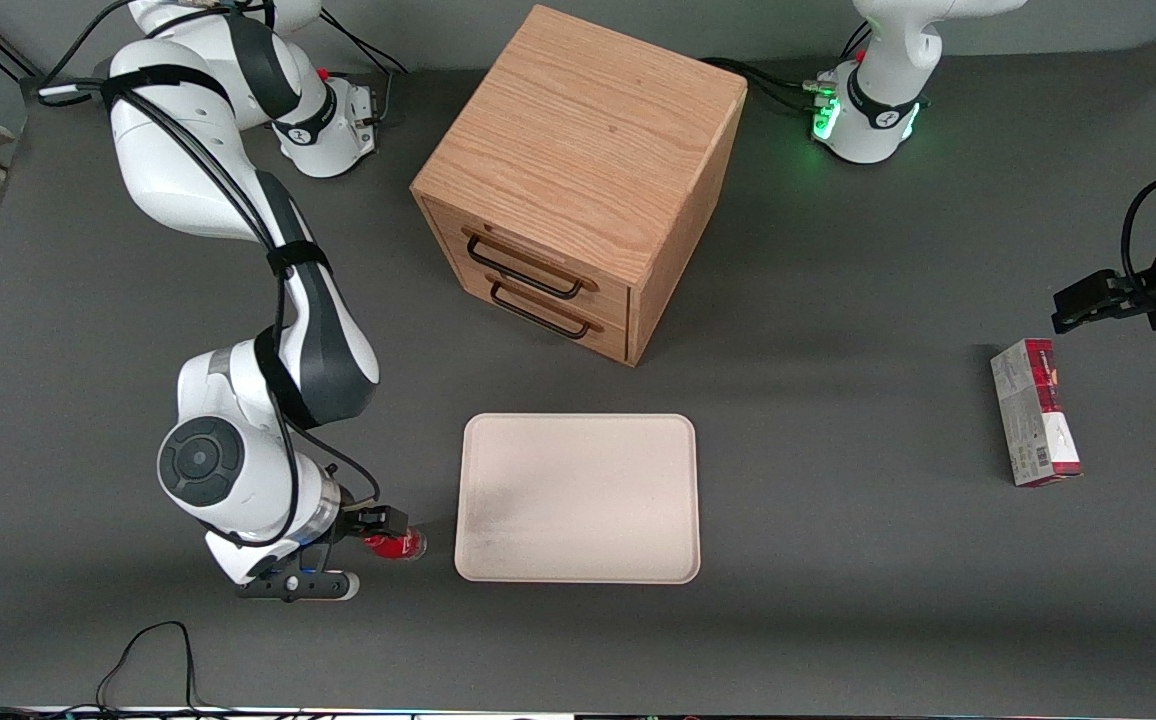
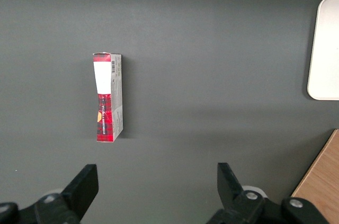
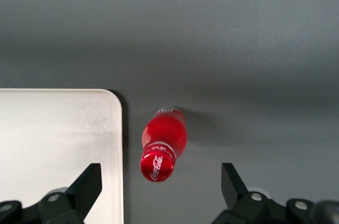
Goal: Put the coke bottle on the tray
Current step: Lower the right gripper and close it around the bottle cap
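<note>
- Nearest the front camera, at the lower left of the front view: my gripper (image 1: pixel 370 535), hanging well above the grey table (image 1: pixel 838 600) at the working arm's end.
- Jaws: spread wide and holding nothing; in the wrist view the two black fingers (image 3: pixel 87 184) stand well apart with the coke bottle (image 3: pixel 163 150) between their line, untouched.
- Coke bottle (image 1: pixel 396 545), lower left of the front view: standing on the table just beside the tray's short edge, not on it, and partly hidden under my fingers.
- Appearance: seen from above, a round red cap with white script, a red body beneath, and a pale clear base peeking out at the table end.
- Tray (image 1: pixel 578 498), lower centre of the front view: flat, cream, rounded corners, low rim, surface bare; a faint grey smudge marks one part.
- Reason for this pose, as I judge it: open jaws straddling the bottle suit a descent and pinch; the tray's nearness should keep the carry short.
- Unrelated items: wooden drawer cabinet (image 1: pixel 578 180), upper centre; red-and-grey carton (image 1: pixel 1035 412), lying flat at right.
</note>
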